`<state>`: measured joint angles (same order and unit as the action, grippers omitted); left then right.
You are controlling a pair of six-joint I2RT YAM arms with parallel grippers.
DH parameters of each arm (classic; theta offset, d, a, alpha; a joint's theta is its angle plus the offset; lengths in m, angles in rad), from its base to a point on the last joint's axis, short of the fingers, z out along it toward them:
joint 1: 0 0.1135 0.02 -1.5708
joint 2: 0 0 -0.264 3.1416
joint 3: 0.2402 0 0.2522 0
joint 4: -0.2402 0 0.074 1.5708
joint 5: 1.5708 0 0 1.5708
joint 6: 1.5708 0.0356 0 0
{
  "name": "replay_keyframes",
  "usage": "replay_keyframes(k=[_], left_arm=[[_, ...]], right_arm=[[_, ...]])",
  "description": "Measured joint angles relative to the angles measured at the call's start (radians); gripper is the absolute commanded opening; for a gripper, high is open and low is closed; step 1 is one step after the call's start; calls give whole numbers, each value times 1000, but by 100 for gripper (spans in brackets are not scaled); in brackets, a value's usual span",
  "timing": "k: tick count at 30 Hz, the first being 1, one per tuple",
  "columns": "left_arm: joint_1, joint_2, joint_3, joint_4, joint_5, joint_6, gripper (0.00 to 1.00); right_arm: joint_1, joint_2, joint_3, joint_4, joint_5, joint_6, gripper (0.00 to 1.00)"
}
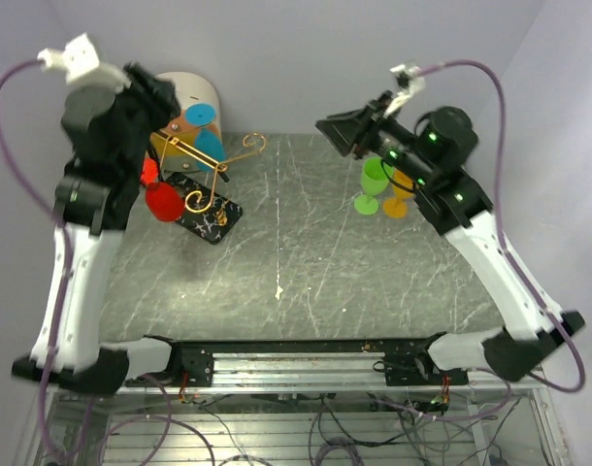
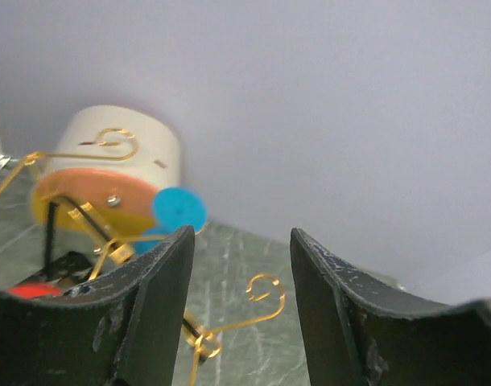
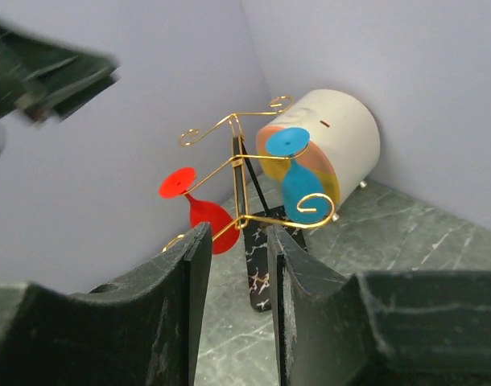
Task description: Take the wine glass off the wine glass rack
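Note:
The gold wire wine glass rack (image 1: 213, 167) stands on its black speckled base (image 1: 207, 216) at the back left. A red wine glass (image 1: 162, 200) hangs upside down from its left rail and a blue one (image 1: 205, 131) from the rear rail. My left gripper (image 1: 158, 102) is open and empty, just above and left of the rack; a gold scroll end (image 2: 266, 293) shows between its fingers (image 2: 161, 273). My right gripper (image 1: 327, 126) is open and empty, raised at the back right and facing the rack (image 3: 244, 173), red glass (image 3: 205, 213) and blue glass (image 3: 298, 181).
A cream drum with an orange face (image 1: 184, 95) lies behind the rack by the back wall, also in the left wrist view (image 2: 121, 149) and the right wrist view (image 3: 342, 133). A green glass (image 1: 371, 183) and an orange glass (image 1: 401, 192) stand under the right arm.

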<state>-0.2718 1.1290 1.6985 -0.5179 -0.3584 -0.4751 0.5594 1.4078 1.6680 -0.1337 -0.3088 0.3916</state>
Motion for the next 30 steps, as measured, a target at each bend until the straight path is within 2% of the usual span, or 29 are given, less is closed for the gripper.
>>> replay_keyframes(k=[2,5,13,16,22,30], left_arm=[[26,148,150,5,75,-13,62],[119,311,265,23,239,-80,62],[421,507,111,179,624,-334,63],[475,544,53,227,703,-393,61],[473,608,66,237,797,-406,56],[429,670,204,126,795,-304,55]], right_arm=[[0,-109,-85,9,14,-13,34],[0,-212,-192,0,36,-24,34],[1,-267,-324,-117,93,-65,34],[1,-272,-340,-131,97,-72,34],[1,-280,-352,-125,99,-72,34],[1,-280,-382,-121,99,-69,34]])
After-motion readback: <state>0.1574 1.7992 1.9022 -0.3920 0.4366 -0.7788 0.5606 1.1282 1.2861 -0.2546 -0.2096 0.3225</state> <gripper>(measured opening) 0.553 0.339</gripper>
